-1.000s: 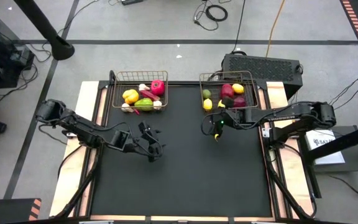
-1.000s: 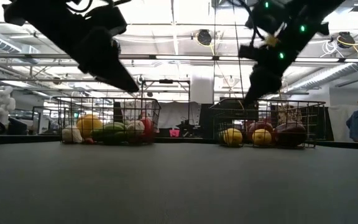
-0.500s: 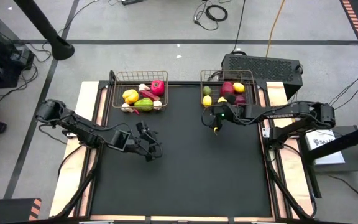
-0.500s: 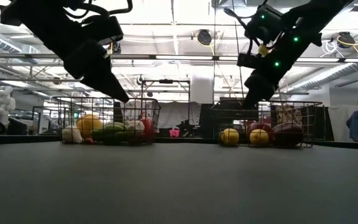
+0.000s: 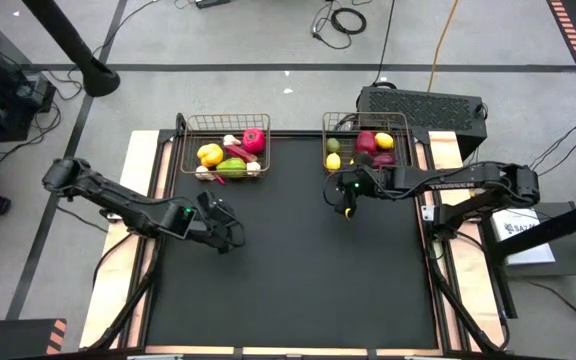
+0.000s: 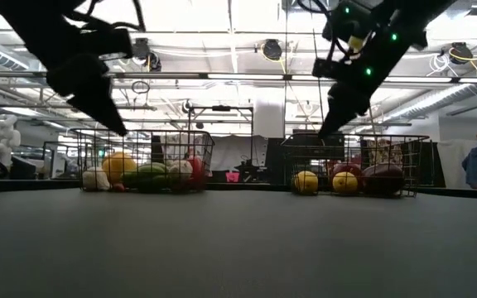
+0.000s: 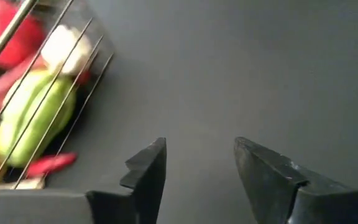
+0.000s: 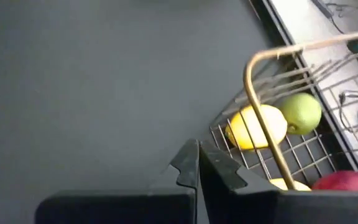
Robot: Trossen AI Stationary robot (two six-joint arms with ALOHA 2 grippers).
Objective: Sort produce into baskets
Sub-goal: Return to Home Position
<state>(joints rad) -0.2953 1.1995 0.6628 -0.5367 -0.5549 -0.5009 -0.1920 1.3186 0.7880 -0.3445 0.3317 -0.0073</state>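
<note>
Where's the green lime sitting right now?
In the high view the green lime lies inside the right basket, at that basket's left end, right next to a yellow lemon.

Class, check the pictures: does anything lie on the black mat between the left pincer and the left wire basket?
Nothing visible does. The left pincer hangs open over bare mat in front of the left basket; the produce sits inside its walls. The right pincer, shut, is beside the right basket.
</note>
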